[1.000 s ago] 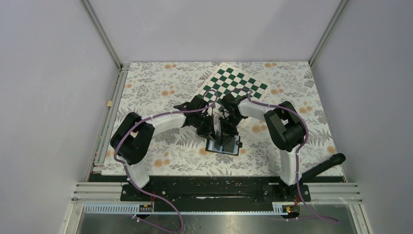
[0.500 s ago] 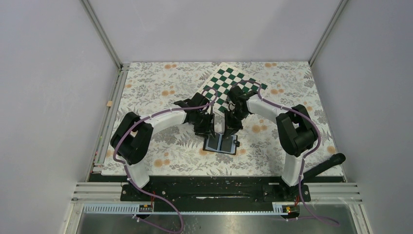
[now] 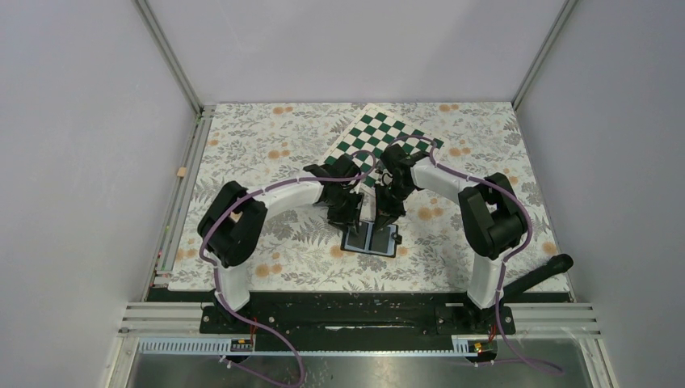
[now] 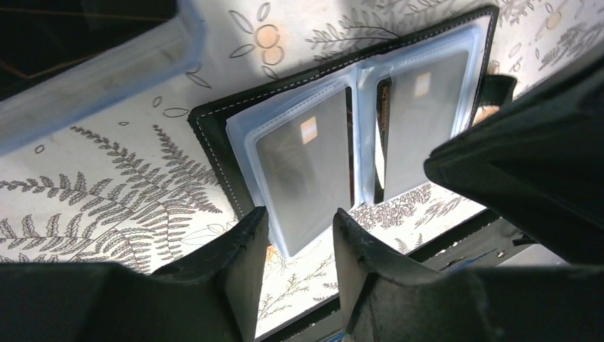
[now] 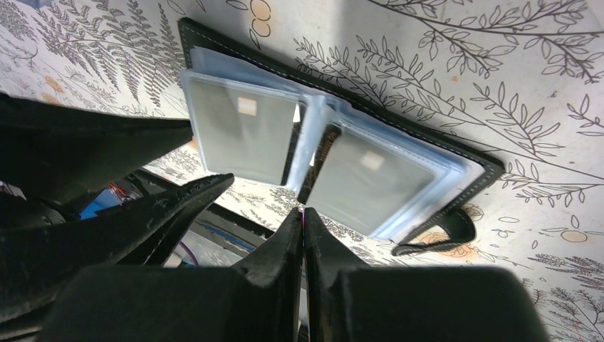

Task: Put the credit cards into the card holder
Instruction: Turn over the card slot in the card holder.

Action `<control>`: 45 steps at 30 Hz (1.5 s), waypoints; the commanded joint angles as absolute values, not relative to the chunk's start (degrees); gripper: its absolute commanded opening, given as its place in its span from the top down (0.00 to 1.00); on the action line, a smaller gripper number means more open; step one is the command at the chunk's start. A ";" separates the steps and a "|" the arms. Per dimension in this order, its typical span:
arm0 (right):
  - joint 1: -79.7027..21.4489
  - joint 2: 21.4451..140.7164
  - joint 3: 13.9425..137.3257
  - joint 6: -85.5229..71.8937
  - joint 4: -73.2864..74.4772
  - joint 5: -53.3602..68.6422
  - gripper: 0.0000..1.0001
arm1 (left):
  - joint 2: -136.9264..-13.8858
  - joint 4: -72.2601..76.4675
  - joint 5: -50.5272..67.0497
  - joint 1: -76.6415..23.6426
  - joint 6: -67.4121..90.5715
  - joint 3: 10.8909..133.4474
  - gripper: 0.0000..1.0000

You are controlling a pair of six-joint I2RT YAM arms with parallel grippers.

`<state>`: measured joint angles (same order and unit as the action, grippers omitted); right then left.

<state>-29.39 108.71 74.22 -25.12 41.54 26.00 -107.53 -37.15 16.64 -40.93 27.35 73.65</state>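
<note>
The black card holder (image 3: 371,239) lies open on the floral cloth, its clear sleeves up. A grey credit card shows in each sleeve (image 4: 303,171) (image 4: 420,121). My left gripper (image 4: 299,224) hovers open over the near edge of the left sleeve with nothing between its fingers. My right gripper (image 5: 304,212) is shut on nothing, near the fold between the sleeves. In the top view both grippers (image 3: 347,217) (image 3: 385,217) stand side by side just behind the holder. The snap tab (image 5: 441,239) lies at the holder's outer edge.
A green-and-white checkered board (image 3: 388,137) lies at the back of the cloth behind the arms. A clear plastic box (image 4: 107,68) stands close to the holder's left side. A black handle (image 3: 537,275) rests at the front right.
My left gripper's jaws have parted from shut, and its arm has swung right. The right arm's elbow moved outward early on, then held still over the holder.
</note>
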 commanded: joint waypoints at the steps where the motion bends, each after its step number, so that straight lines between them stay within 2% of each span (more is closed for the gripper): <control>1: -28.83 106.61 73.85 -23.97 42.71 25.68 0.90 | -106.82 -38.02 15.69 -41.79 25.78 76.67 0.66; 4: -28.53 106.45 73.75 -24.08 42.70 25.59 0.90 | -105.63 -37.97 16.61 -41.86 26.31 77.35 0.71; 15: -23.82 102.69 72.57 -24.43 42.82 25.33 0.90 | -103.66 -35.13 22.54 -41.99 27.16 78.56 0.70; 25: -19.22 100.20 71.72 -23.57 43.73 25.39 0.90 | -106.45 -29.16 34.27 -44.10 26.83 80.27 0.58; 37: -17.33 99.07 71.37 -22.69 44.89 24.76 0.90 | -117.04 -27.09 41.90 -47.05 28.02 86.20 0.55; 45: -17.22 99.11 71.34 -22.13 45.37 25.02 0.90 | -117.09 -27.08 40.81 -47.19 26.99 86.97 0.52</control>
